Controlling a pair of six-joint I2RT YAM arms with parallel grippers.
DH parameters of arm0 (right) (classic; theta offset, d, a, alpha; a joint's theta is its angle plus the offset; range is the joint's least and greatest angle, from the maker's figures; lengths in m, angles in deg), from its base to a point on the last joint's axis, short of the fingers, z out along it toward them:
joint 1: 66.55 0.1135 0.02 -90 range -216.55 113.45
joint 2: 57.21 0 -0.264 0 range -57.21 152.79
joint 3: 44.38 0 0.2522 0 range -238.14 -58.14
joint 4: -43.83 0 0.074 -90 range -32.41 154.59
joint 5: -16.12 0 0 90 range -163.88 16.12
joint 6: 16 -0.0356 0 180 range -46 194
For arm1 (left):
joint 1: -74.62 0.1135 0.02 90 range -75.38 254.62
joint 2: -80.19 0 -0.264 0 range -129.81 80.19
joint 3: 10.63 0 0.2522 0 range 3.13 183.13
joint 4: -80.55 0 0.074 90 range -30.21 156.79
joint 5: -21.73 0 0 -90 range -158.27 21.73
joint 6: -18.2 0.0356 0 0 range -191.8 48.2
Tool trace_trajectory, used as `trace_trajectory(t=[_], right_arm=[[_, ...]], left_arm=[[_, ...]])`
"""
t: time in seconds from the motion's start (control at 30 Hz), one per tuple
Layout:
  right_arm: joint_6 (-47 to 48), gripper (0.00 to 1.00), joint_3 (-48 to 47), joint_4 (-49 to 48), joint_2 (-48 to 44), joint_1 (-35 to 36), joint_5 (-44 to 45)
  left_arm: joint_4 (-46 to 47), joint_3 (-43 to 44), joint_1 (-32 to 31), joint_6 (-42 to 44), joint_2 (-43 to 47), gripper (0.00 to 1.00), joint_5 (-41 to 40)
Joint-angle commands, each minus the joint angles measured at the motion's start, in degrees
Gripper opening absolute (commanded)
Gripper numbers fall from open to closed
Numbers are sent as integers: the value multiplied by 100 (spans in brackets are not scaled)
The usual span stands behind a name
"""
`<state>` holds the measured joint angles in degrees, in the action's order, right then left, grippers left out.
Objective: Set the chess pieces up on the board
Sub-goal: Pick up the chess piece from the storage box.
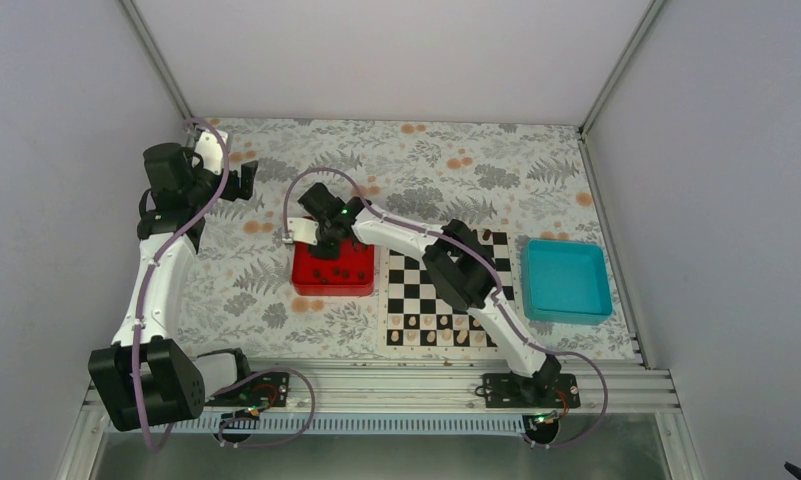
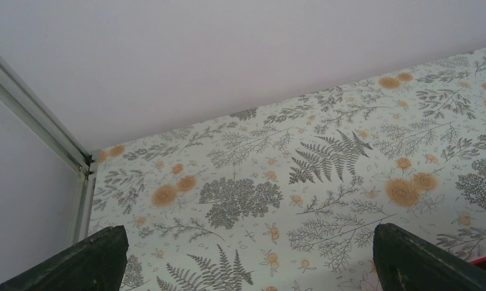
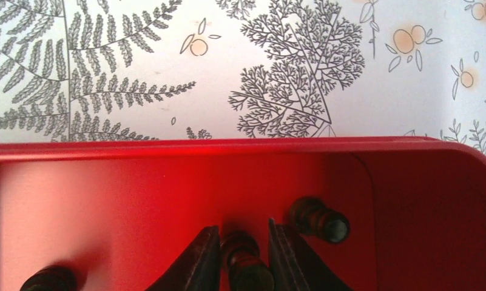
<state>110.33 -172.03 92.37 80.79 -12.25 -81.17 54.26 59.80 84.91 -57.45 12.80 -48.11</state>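
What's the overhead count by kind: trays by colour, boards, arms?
Red tray: 1
Teal tray: 1
Chessboard: 1
Arms: 2 (left arm, right arm)
Total: 5

No text, label, brand, number or sign can be read on anything in these views.
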Motion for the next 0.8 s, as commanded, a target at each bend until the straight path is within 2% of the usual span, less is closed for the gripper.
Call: trace_trajectory(t=[0.0,0.13,0.37,0.6,0.77], right_arm=[[-65,18,-178,144,104,-7,-117],[-80,9,-177,191,-74,-5,-44],[-150,4,-139,382,-933,-205,-237],[-209,4,348,471,-1965,-1227,-711],[-245,4,813,449,-2339,-1958,-1001]], left_arm=[[87,-52,35,24,32,100,68],[80,-50,35,26,36,100,74],[78,-50,37,24,52,100,51],[69,-55,44,20,54,100,76],[61,-33,44,7,49,100,111]])
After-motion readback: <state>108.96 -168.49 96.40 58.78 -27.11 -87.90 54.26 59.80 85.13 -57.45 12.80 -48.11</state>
